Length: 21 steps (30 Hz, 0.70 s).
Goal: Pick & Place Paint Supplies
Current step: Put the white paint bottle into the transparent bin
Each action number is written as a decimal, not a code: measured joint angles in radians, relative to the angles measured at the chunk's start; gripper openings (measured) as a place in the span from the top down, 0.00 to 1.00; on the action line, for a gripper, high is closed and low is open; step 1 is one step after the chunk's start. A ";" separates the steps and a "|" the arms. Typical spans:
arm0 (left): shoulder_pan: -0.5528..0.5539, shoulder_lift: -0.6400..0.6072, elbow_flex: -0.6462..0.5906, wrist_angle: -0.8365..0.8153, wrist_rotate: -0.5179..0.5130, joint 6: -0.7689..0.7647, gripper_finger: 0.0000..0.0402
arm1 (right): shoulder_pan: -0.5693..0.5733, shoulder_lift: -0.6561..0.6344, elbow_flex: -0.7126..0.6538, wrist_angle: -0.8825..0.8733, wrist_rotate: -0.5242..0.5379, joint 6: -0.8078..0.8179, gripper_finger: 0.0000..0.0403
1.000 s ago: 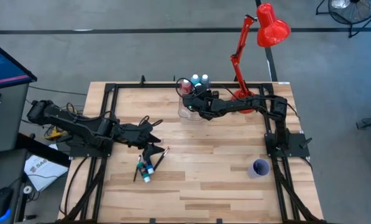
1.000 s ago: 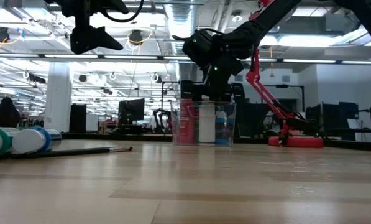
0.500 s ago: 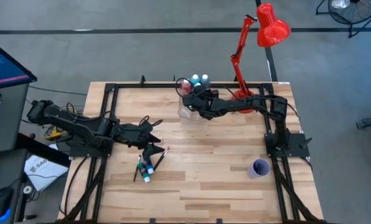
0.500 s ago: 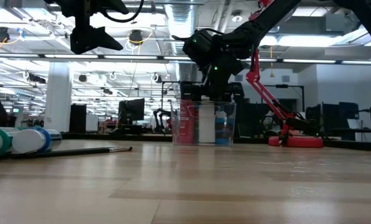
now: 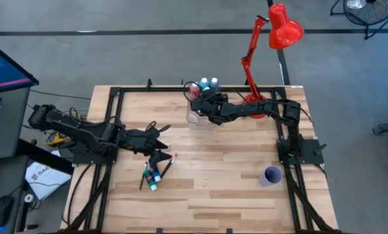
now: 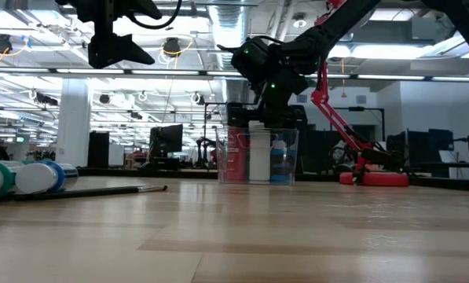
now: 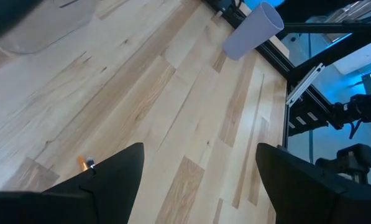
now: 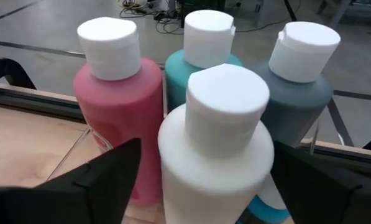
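Observation:
A clear box (image 5: 195,117) at the table's far edge holds a pink-red bottle (image 8: 120,118), a blue-green one (image 8: 197,62), a grey one (image 8: 300,93) and a white one (image 8: 219,155), all upright. My right gripper (image 8: 207,186) hangs open just above the box, one finger on each side of the white bottle, apart from it. Small bottles (image 5: 153,179) and thin brushes (image 5: 168,162) lie on the table at the near left. My left gripper (image 5: 160,156) hovers open above them.
A small purple cup (image 5: 270,175) lies near the table's right edge. A red desk lamp (image 5: 271,39) stands at the far right, behind my right arm. Bare wood spreads across the table's middle and near side.
My right gripper has opened over the box and let go of the white bottle, which now stands upright among the other bottles. The arm itself has kept its place.

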 joint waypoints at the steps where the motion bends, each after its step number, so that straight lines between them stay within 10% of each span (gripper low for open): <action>1: 0.000 0.000 0.000 0.000 0.000 0.000 0.24 | 0.001 0.000 0.000 0.000 0.000 0.000 0.14; 21: -0.004 0.000 0.000 -0.009 0.000 0.000 0.24 | 0.094 0.000 0.172 -0.031 0.001 -0.285 0.02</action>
